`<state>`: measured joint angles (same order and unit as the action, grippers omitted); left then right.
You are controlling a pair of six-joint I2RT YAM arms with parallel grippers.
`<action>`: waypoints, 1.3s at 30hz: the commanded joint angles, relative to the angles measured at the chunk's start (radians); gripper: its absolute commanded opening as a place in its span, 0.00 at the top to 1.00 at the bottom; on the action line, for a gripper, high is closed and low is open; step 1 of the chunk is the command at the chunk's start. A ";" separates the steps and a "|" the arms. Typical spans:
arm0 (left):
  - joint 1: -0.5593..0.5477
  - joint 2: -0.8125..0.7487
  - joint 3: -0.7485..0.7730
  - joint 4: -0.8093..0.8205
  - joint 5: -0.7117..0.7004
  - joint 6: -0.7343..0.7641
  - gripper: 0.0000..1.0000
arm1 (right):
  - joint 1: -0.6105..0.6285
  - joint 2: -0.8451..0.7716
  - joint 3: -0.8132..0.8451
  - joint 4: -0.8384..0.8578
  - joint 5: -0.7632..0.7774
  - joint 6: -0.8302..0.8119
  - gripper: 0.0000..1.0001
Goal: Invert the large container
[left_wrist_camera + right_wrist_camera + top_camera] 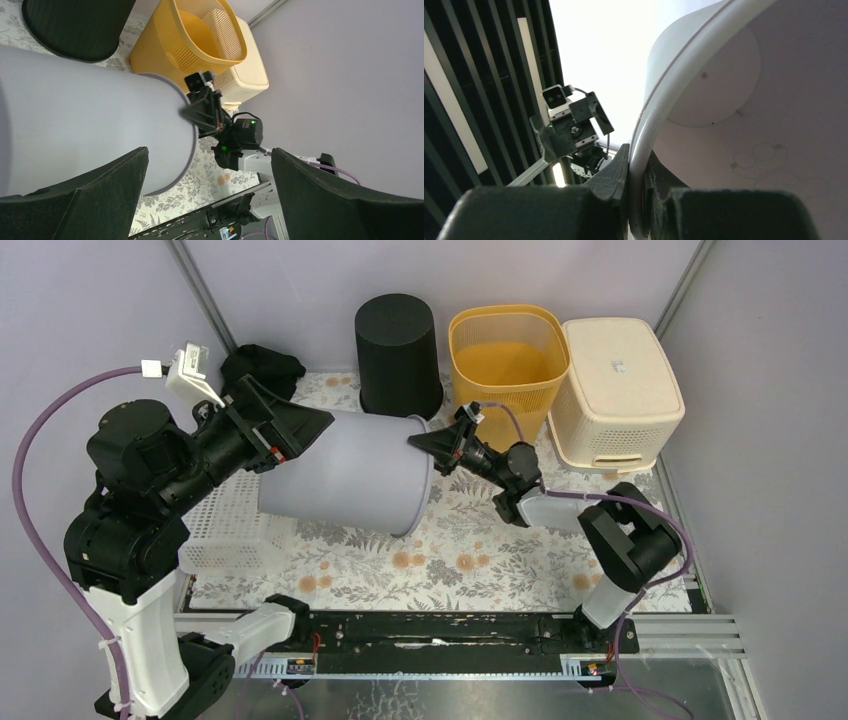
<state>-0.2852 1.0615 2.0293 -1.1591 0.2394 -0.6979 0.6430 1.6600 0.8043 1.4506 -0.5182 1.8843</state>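
Observation:
The large container [350,475] is a pale grey bin held up on its side above the floral mat, mouth facing right. It also shows in the left wrist view [75,110] and in the right wrist view [749,100]. My right gripper [425,443] is shut on the upper rim of the mouth, one finger inside and one outside [636,155]. My left gripper [300,430] is open at the container's closed end, up against its upper side. In its wrist view [210,150] the wide jaws have nothing between them.
An upturned black bin [398,350], a yellow basket [508,360] and an upturned cream basket [618,390] stand along the back. A flat white mesh basket [230,525] lies at the left, partly under the container. A black cloth [262,368] lies at the back left.

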 commanded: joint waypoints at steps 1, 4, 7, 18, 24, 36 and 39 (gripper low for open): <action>0.004 0.005 0.023 0.018 0.035 -0.003 0.00 | 0.048 0.037 0.040 0.256 0.100 0.010 1.00; 0.005 0.006 0.018 0.018 0.035 0.000 0.00 | 0.072 0.071 0.044 0.257 0.138 -0.017 1.00; 0.005 0.007 0.011 0.022 0.039 0.002 0.00 | 0.098 0.117 0.080 0.257 0.162 -0.032 1.00; 0.005 0.001 -0.022 0.022 0.033 0.016 0.00 | 0.169 0.320 0.293 0.259 0.216 -0.027 1.00; 0.005 0.005 -0.027 0.027 0.033 0.018 0.00 | 0.187 0.424 0.386 0.260 0.231 -0.017 1.00; 0.004 0.011 -0.044 0.036 0.028 0.021 0.00 | 0.196 0.449 0.259 0.260 0.205 -0.080 0.91; 0.004 0.011 -0.050 0.040 0.029 0.020 0.00 | 0.194 0.433 0.202 0.260 0.202 -0.100 0.87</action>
<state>-0.2852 1.0695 1.9884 -1.1572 0.2550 -0.6968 0.8276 2.1605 1.0595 1.5589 -0.3244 1.8236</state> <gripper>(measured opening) 0.998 0.143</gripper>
